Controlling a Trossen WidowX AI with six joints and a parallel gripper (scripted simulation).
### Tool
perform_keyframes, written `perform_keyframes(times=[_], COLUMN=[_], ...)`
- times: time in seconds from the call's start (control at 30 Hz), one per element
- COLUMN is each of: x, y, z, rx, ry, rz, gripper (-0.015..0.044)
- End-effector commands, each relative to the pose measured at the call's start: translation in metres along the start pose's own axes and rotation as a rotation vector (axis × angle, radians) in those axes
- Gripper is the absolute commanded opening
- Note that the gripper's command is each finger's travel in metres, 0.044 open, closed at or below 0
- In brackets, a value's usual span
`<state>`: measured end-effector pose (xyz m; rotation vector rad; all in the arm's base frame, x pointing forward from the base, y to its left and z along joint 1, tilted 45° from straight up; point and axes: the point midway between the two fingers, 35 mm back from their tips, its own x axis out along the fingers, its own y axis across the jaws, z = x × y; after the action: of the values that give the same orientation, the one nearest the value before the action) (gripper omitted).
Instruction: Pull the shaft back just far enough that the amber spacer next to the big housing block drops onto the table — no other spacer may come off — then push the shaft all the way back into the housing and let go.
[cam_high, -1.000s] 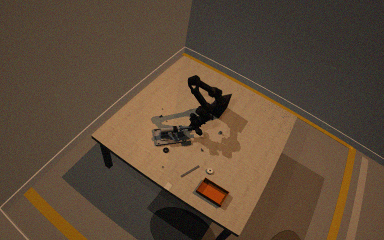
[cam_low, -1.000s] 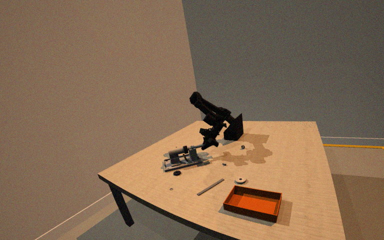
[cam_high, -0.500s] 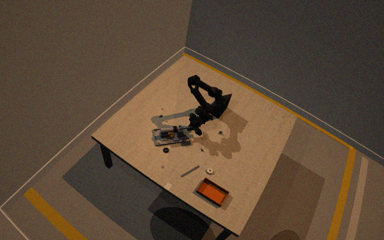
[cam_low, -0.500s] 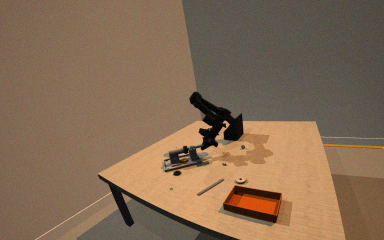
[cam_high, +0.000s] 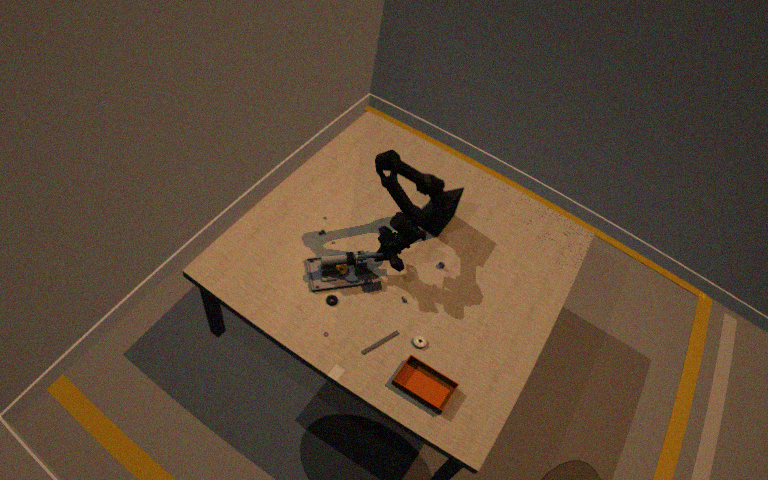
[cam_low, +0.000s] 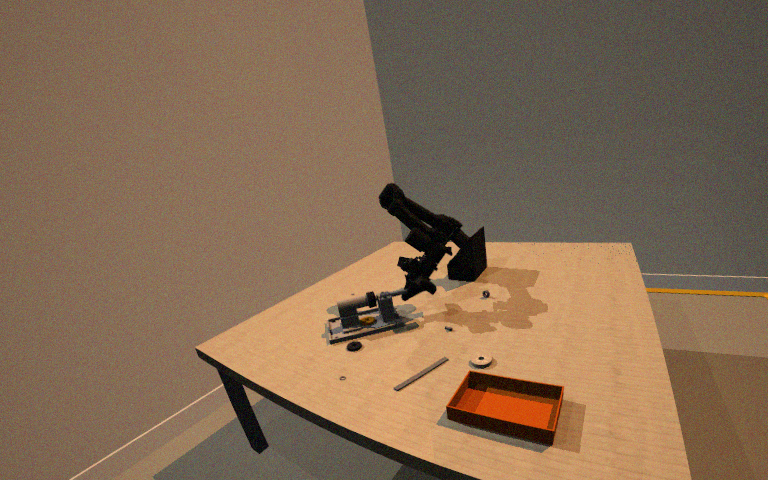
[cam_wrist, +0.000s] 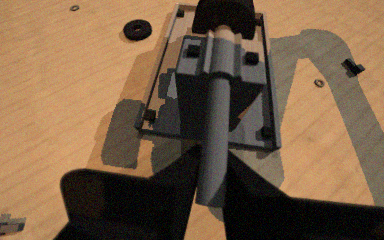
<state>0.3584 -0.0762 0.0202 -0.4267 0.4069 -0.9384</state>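
My gripper (cam_high: 384, 256) (cam_low: 405, 293) (cam_wrist: 209, 151) is shut on the free end of the grey shaft (cam_low: 394, 293) (cam_wrist: 218, 105). The shaft runs through the grey support block (cam_low: 387, 309) (cam_wrist: 193, 95) toward the big housing block (cam_high: 333, 260) (cam_low: 351, 304). The amber spacer (cam_high: 341, 267) (cam_low: 368, 320) is off the shaft and lies low on the base plate, beneath the shaft line between housing and support. A dark spacer (cam_high: 350, 258) (cam_low: 370, 299) (cam_wrist: 223, 17) is up at shaft height beside the housing. Any gap there is too small to tell, and other spacers cannot be made out.
An orange tray (cam_high: 425, 386) (cam_low: 509, 408) stands near the table's front edge. A white ring (cam_high: 419, 339) (cam_low: 481, 359) and grey bar (cam_high: 380, 343) (cam_low: 421, 373) lie nearby. A black ring (cam_high: 331, 298) (cam_low: 353, 345) (cam_wrist: 137, 32) lies beside the base plate. Several small parts are scattered around.
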Motion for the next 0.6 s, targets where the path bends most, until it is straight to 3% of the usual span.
perform_keyframes(times=[0.0, 0.57], x=[0.0054, 0.0045], y=[-0.0003, -0.0003], z=[0.0052, 0.0044], rx=[0.013, 0.013], ry=[-0.004, -0.004], rz=[-0.003, -0.003], gripper=[0.0000, 0.0000])
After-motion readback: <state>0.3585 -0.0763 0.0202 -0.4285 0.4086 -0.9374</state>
